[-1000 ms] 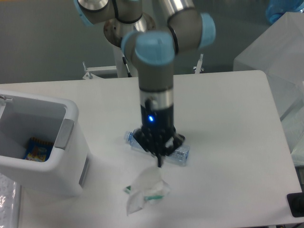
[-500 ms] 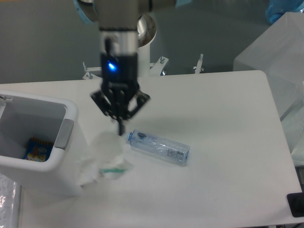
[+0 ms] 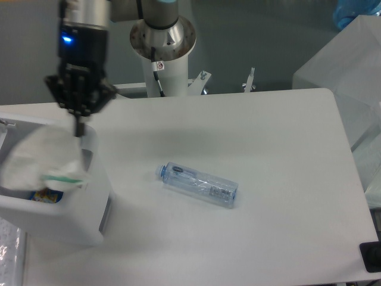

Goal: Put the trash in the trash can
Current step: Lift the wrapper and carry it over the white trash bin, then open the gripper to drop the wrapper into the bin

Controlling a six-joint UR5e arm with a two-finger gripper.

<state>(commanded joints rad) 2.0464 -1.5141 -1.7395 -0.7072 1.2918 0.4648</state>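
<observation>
A black end effector [image 3: 78, 128] with a glowing blue light grips a white crumpled wrapper [image 3: 40, 161] marked with green, above a white trash can [image 3: 89, 205] with a grey side recess. A blue-and-yellow snack packet [image 3: 45, 195] shows inside. On the white surface [image 3: 274, 149], a clear plastic bottle [image 3: 197, 184] carries a pale blue cap and label.

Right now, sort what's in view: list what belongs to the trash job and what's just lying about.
Job:
- white wrapper, hanging from the gripper over the bin
- plastic bottle, lying on the table
- trash can

Lying about:
- blue-and-yellow packet inside the bin
- clear box, far right
</observation>
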